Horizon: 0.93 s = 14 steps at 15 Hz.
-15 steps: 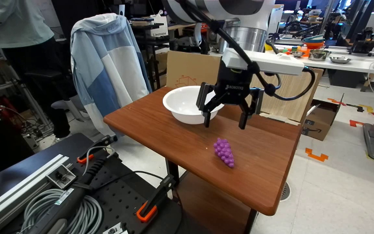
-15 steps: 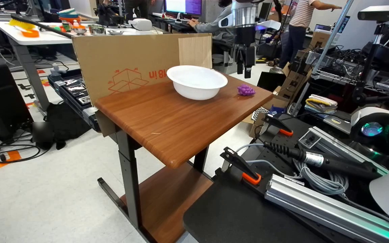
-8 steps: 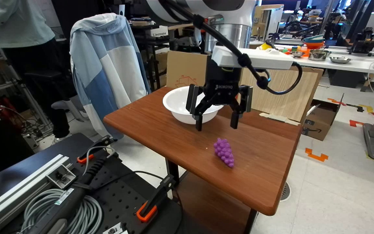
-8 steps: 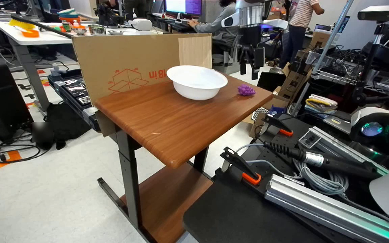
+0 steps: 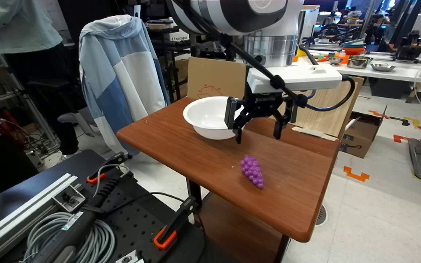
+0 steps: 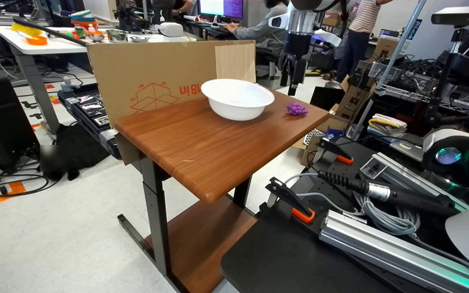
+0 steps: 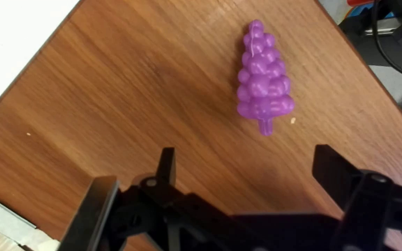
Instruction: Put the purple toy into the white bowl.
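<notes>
- Hanging over the wooden table in an exterior view, the Robotiq gripper is pointing downward, its jaws standing wide apart. The purple grape-cluster toy is lying on the tabletop, outside the white bowl; one finger is covering part of the bowl's rim along the line of sight.
- In an exterior view, the white bowl is sitting upright near the cardboard panel. The toy is lying between bowl and table corner. The fingers are showing nearly side-on, leaving their gap unclear.
- In the wrist view, the spread fingers are reaching in from the lower edge. The toy is lying beyond the fingertips, its stem pointing toward the gripper, its tapered tip pointing away.
</notes>
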{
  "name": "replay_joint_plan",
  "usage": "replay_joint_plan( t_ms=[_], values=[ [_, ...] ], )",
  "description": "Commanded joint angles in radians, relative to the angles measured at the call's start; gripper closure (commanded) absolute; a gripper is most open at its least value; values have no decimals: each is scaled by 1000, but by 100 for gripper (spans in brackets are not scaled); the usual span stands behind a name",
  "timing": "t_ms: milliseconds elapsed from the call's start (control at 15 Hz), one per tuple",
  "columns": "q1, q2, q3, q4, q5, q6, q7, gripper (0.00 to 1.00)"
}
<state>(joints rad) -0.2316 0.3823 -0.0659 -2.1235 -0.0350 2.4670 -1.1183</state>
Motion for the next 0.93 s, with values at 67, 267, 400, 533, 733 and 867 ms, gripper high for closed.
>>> replay_joint_plan(
  t_ms=[67,267,400,533,733,867],
  values=[
    [-26,42,26,14,28,13,-24,0],
    [-29,67,25,22,29,2,-13,0],
    [-31,91,23,38,32,-8,2,0],
    [-35,105,19,44,29,-10,17,0],
    [-47,119,15,45,27,-31,39,0],
    [-62,119,13,35,27,-33,51,25]
  ],
)
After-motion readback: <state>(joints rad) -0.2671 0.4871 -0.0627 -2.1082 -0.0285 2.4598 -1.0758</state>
